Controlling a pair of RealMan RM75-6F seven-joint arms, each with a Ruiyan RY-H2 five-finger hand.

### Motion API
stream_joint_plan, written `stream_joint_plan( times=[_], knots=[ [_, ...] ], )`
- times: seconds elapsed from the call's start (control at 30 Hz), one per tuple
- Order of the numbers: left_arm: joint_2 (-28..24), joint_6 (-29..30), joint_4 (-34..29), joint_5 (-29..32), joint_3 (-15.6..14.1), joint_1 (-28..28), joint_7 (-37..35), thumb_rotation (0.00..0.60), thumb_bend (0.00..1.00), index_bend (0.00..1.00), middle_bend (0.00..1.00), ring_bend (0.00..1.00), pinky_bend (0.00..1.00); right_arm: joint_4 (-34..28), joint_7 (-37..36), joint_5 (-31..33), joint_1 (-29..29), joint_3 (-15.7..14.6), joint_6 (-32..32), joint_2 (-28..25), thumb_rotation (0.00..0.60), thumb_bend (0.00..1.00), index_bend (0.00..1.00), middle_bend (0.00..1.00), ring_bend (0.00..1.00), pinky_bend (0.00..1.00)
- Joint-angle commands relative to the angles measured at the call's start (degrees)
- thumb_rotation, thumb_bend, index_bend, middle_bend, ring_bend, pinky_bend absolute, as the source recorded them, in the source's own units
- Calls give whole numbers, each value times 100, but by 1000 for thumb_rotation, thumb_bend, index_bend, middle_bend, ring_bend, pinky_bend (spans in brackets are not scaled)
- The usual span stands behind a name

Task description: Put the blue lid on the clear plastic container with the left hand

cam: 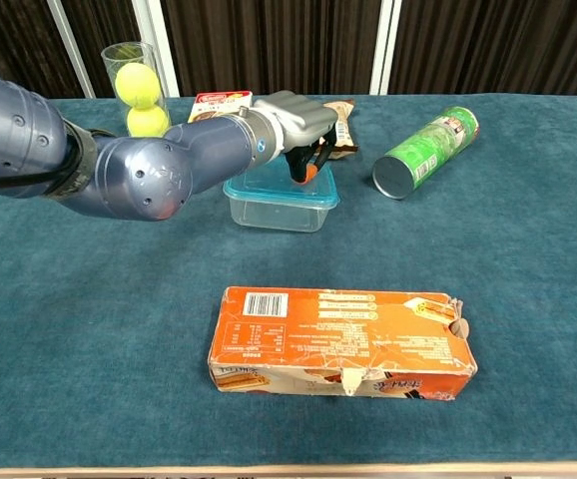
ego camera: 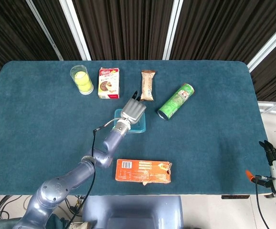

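The clear plastic container (cam: 274, 212) stands mid-table, and the blue lid (cam: 267, 186) lies across its top. My left hand (cam: 293, 118) is over the lid's far side. Its fingers curl down onto the far edge, with an orange-tipped finger (cam: 309, 170) against the rim. In the head view the left hand (ego camera: 133, 110) hides most of the lid, and only the container's (ego camera: 140, 126) left and near right edges show. My right hand (ego camera: 274, 159) hangs off the table at the lower right, fingers straight, holding nothing.
A tube of tennis balls (ego camera: 82, 79), a cake box (ego camera: 109, 83) and a snack bar (ego camera: 147, 85) line the far side. A green chips can (cam: 426, 152) lies to the container's right. A long orange box (cam: 340, 342) lies near the front edge.
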State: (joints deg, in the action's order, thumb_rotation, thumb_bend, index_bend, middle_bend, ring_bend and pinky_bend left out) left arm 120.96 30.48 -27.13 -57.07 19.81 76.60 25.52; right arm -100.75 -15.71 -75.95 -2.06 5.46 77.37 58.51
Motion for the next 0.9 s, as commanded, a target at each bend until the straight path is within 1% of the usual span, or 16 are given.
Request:
stream_joint_plan(
  times=[0.03,0.13,0.27,0.43,0.6,0.67,0.77,0.9],
  knots=[
    [-255,279,-420,-70,60,-32,2,600,505,703,598,166,18,-2,2,-3,-1,-2,-1,-1,600,292,96,0,0,0],
    [-483,510,-841,-107,73,-108,70,600,505,703,598,165,18,1,8,-2,-3,-1,-2,4,600,292,96,0,0,0],
    [-877,786,-1588,-20,79,-277,360,600,505,703,598,165,18,5,22,0,-5,2,4,13,600,291,96,0,0,0],
    [-1278,1002,-2399,266,73,-462,767,600,505,703,598,165,18,11,39,11,-7,8,8,21,600,291,96,0,0,0],
    [-1573,1090,-3047,574,82,-545,986,600,505,703,599,165,18,15,49,22,-11,10,2,26,600,291,96,0,0,0],
    [-1669,1129,-3296,609,39,-562,1044,600,505,703,599,165,18,15,53,28,-11,17,8,28,600,291,96,0,0,0],
    [-1783,1157,-3623,615,-101,-600,1129,600,505,703,599,166,18,17,51,34,-13,16,0,29,600,292,96,0,0,0],
    [-1813,1140,-3875,657,-307,-619,1225,600,505,703,599,166,18,19,55,27,-16,12,-7,29,600,292,96,0,0,0]
  ],
)
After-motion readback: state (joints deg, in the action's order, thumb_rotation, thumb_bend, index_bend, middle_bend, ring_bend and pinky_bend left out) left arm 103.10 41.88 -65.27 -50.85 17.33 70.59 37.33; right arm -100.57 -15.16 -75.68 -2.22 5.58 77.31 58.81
